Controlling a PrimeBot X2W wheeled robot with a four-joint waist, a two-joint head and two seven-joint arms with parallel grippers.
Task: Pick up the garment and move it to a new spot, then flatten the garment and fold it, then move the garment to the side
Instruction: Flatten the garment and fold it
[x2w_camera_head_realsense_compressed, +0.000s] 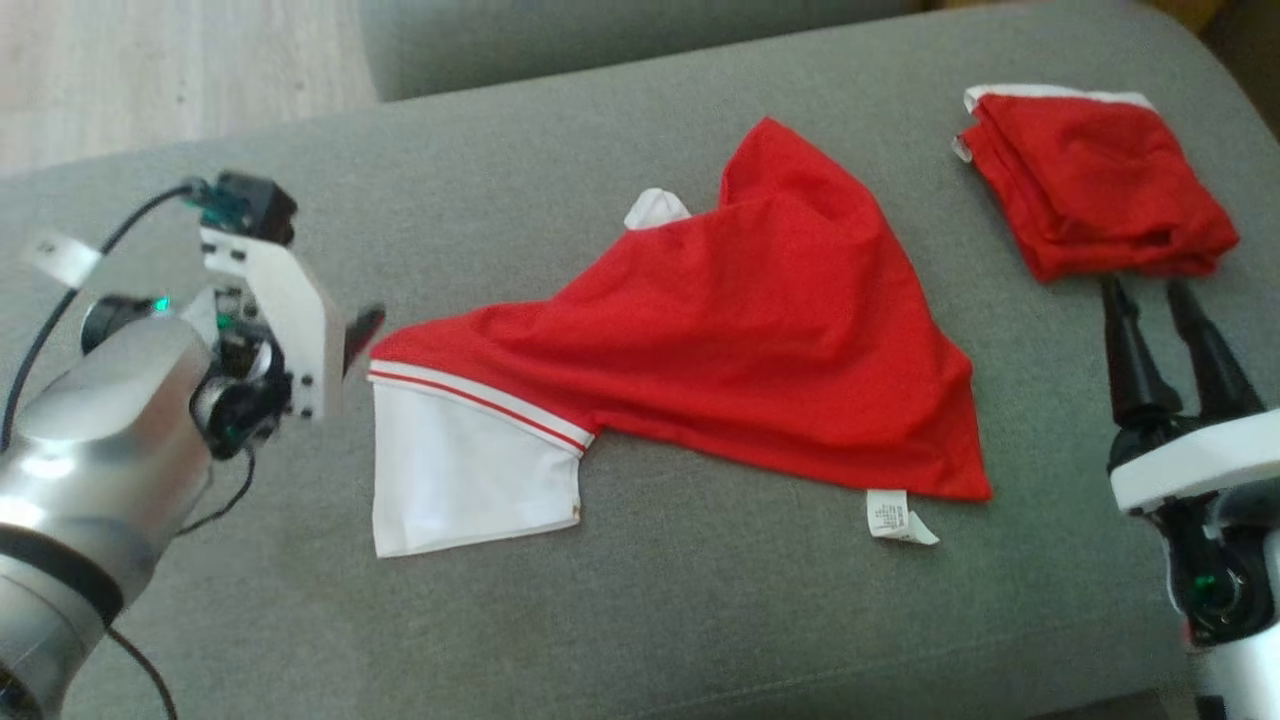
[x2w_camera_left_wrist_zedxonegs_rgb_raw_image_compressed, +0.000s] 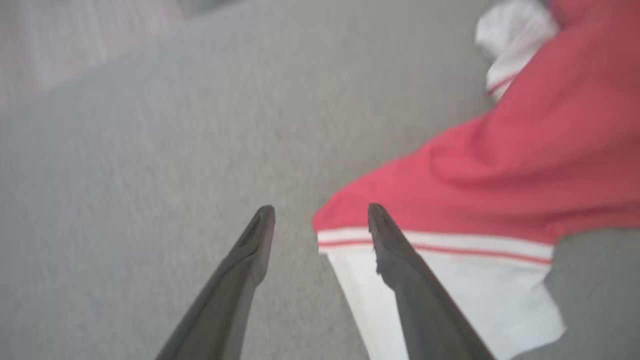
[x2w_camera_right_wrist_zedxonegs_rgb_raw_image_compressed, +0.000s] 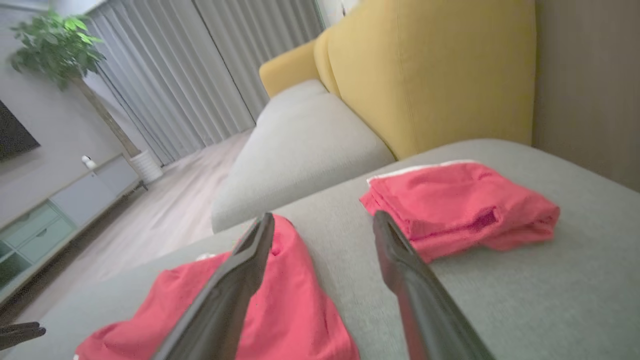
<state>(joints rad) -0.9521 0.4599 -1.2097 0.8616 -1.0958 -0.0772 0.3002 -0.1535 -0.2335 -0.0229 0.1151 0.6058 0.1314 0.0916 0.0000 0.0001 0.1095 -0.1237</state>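
Note:
A red garment (x2w_camera_head_realsense_compressed: 760, 330) with a white sleeve (x2w_camera_head_realsense_compressed: 460, 480) lies loosely spread and wrinkled on the grey sofa cushion (x2w_camera_head_realsense_compressed: 640, 620). A white tag (x2w_camera_head_realsense_compressed: 895, 517) sticks out at its near hem. My left gripper (x2w_camera_head_realsense_compressed: 360, 335) hovers at the sleeve's left corner. In the left wrist view it (x2w_camera_left_wrist_zedxonegs_rgb_raw_image_compressed: 320, 217) stands open with nothing between the fingers, one finger over the sleeve's striped cuff (x2w_camera_left_wrist_zedxonegs_rgb_raw_image_compressed: 450, 245) on the garment (x2w_camera_left_wrist_zedxonegs_rgb_raw_image_compressed: 525, 165). My right gripper (x2w_camera_head_realsense_compressed: 1155, 310) is open at the right, apart from the garment (x2w_camera_right_wrist_zedxonegs_rgb_raw_image_compressed: 290, 310), and its wrist view shows it (x2w_camera_right_wrist_zedxonegs_rgb_raw_image_compressed: 324, 222) empty.
A second red garment (x2w_camera_head_realsense_compressed: 1095, 185), folded, rests at the cushion's far right (x2w_camera_right_wrist_zedxonegs_rgb_raw_image_compressed: 450, 215), just beyond my right fingertips. A yellow backrest (x2w_camera_right_wrist_zedxonegs_rgb_raw_image_compressed: 425, 65) rises behind it. Wooden floor (x2w_camera_head_realsense_compressed: 150, 70) lies past the cushion's far left edge. Another grey cushion (x2w_camera_right_wrist_zedxonegs_rgb_raw_image_compressed: 300, 145) extends beyond.

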